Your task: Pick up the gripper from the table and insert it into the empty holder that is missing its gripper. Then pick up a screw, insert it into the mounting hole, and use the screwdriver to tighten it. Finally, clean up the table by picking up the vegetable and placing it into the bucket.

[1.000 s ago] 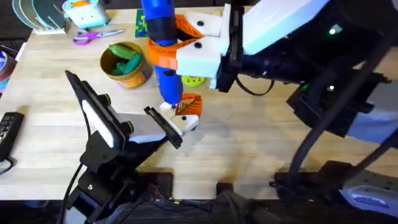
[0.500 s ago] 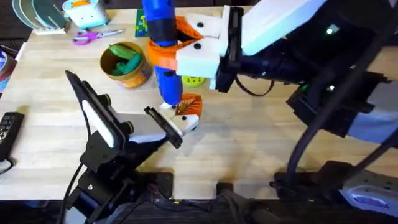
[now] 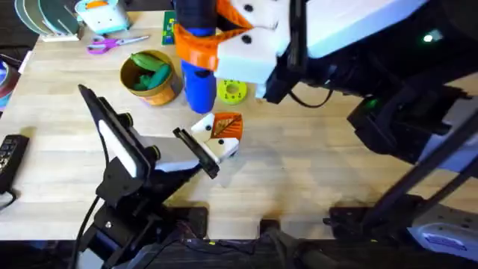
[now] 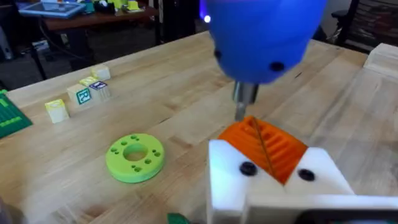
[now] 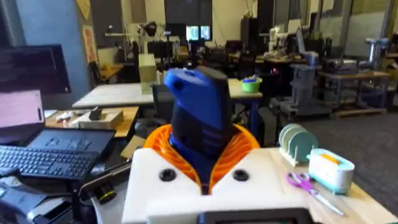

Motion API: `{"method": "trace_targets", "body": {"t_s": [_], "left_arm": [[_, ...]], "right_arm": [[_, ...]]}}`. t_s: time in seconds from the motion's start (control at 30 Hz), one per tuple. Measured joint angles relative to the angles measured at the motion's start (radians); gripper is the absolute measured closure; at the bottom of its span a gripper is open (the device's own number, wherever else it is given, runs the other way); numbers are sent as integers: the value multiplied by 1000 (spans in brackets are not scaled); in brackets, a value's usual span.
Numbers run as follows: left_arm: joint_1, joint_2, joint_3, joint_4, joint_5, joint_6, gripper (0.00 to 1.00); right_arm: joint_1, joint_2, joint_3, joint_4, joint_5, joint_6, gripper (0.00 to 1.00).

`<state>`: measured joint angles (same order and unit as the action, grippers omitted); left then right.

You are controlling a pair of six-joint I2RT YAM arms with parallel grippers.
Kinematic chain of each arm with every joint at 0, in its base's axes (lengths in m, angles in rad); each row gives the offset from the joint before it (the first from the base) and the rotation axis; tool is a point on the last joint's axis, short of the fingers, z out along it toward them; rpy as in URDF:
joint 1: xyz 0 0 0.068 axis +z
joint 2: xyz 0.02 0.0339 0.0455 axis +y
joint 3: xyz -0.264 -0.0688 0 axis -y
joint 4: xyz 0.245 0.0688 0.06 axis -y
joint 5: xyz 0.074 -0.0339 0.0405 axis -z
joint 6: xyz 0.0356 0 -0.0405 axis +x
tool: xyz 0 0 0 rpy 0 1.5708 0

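My right gripper [image 3: 200, 54] [image 5: 202, 149] is shut on the blue screwdriver [image 3: 196, 75] [image 5: 200, 112] and holds it upright above the table. Its metal tip [image 4: 241, 107] hangs just above the orange gripper [image 4: 264, 146] seated in the white holder [image 3: 216, 143] [image 4: 277, 186] on my left arm. The orange fingers [image 3: 226, 125] lie together with nothing between them. Two black screw heads [image 4: 247, 168] sit in the holder's face. Green toy vegetables [image 3: 149, 69] lie inside the yellow-orange bucket [image 3: 163, 91], left of the screwdriver.
A lime-green disc [image 3: 232, 91] [image 4: 135, 157] lies just behind the holder. Scissors [image 3: 108, 43], a light blue object [image 3: 101, 15] and a green card [image 3: 169, 28] sit at the back left. Small printed blocks [image 4: 81, 96] lie beyond the disc. A remote [image 3: 9, 153] lies at the left edge.
My right arm has lifted the screwdriver up and back, so its tip has come off the holder. The left arm has stayed in place.
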<state>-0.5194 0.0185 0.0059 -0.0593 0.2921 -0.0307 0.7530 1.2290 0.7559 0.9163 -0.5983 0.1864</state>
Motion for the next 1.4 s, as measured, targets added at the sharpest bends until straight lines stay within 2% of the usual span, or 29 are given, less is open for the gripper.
{"method": "trace_targets", "body": {"t_s": [0.2,0.33,0.4,0.53,0.7,0.8,0.9,1.07,1.27,1.4], "left_arm": [[0,0,0,0,0,0,995],[0,0,0,0,0,0,995],[0,0,0,0,0,0,995],[0,0,0,0,0,0,995],[0,0,0,0,0,0,995],[0,0,0,0,0,0,995],[0,0,0,0,0,0,995],[0,0,0,0,0,0,995],[0,0,0,0,0,0,995],[0,0,0,0,0,0,995]], "right_arm": [[-93,-21,0,27,-5,16,978],[-207,-32,0,-170,5,-87,978],[-278,-29,0,-322,45,-194,978],[-400,6,0,-547,237,-449,978],[-499,127,0,-597,610,-775,978],[-525,209,0,-599,760,-946,978],[-525,296,0,-606,837,-1087,978],[-484,416,0,-607,879,-1253,978],[-419,463,0,-603,891,-1341,977],[-385,465,2,-637,837,-1366,436]]}}
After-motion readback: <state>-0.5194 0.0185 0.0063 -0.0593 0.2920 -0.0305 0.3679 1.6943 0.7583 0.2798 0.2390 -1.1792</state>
